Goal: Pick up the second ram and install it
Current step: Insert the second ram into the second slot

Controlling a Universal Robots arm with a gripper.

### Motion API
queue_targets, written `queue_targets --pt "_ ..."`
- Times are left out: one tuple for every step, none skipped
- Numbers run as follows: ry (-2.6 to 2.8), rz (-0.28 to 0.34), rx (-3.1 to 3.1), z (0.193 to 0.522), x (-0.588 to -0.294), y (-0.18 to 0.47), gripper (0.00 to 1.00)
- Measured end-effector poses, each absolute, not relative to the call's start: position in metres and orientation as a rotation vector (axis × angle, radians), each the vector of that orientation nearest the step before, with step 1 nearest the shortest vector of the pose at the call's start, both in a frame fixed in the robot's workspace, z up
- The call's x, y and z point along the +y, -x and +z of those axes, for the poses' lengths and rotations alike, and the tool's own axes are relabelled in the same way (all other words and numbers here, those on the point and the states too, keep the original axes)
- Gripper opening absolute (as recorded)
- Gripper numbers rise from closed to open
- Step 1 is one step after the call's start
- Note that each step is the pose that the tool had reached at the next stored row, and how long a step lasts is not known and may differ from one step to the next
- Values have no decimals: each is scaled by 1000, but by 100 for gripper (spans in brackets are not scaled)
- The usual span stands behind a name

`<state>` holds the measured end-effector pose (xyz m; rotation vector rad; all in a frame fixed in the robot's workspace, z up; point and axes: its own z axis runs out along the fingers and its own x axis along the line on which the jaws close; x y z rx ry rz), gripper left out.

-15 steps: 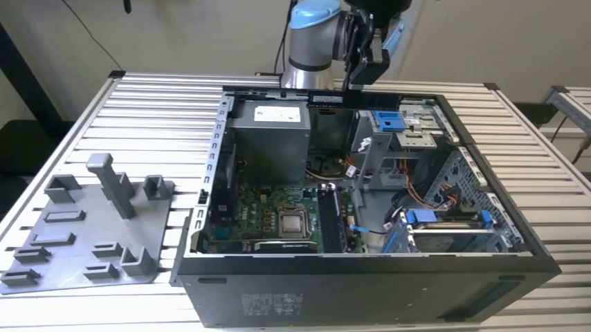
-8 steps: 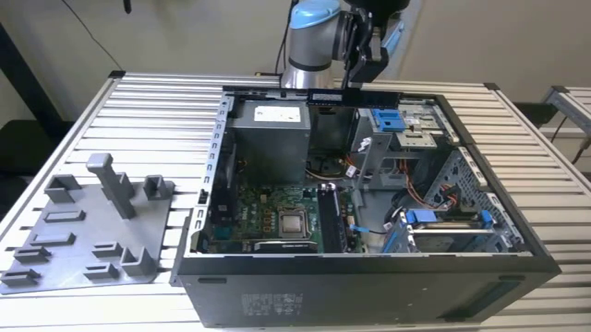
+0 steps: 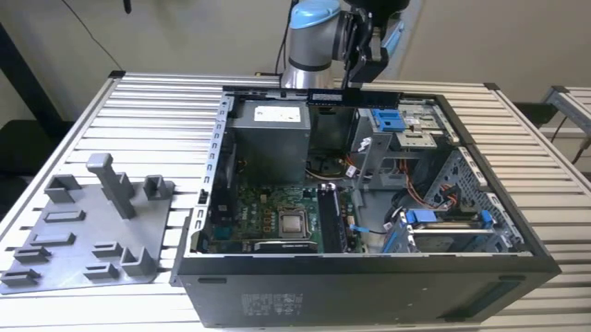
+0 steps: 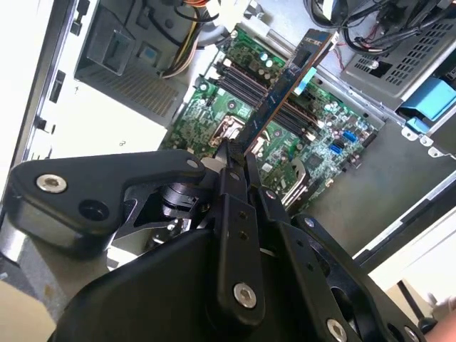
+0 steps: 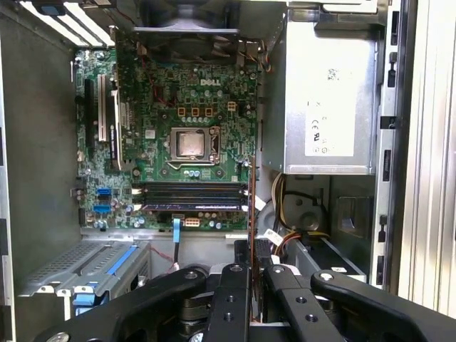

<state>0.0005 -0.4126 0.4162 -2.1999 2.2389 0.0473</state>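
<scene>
The second ram [image 3: 344,97] hangs level above the back rim of the open computer case [image 3: 517,228], pinched at its middle by my gripper [image 3: 358,81], which is shut on it. In the second wrist view the ram [image 4: 288,78] is a long blue strip with black chips that juts from the gripper [image 4: 231,153] over the motherboard [image 4: 214,121]. The first wrist view has the ram [image 5: 251,206] edge-on as a thin line rising from the gripper [image 5: 251,267], high over the memory slots [image 5: 189,194] beside the processor socket [image 5: 192,144].
A grey fixture tray [image 3: 88,235] with upright posts lies on the slatted table at the exterior view's left. Inside the case are the power supply [image 3: 277,135], blue drive-bay clips [image 3: 420,216], cables [image 5: 288,206] and a fan [image 5: 187,28].
</scene>
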Motion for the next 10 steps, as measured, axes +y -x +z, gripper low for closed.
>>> queue_targets --pt "2200 47 2239 416 -413 0 14" --pt "2200 47 2239 416 -413 -1 14" --pt "2200 47 2239 416 -413 0 14" --pt "2199 47 2240 416 -413 -1 14" --pt "2196 47 2243 416 -413 0 14" --pt "2192 47 2246 416 -413 0 14" --pt "2187 47 2251 416 -413 -1 14" --pt "2181 47 2257 416 -413 -1 14" --pt "2174 47 2264 416 -413 -1 14" --pt "2165 47 2272 416 -413 -1 14"
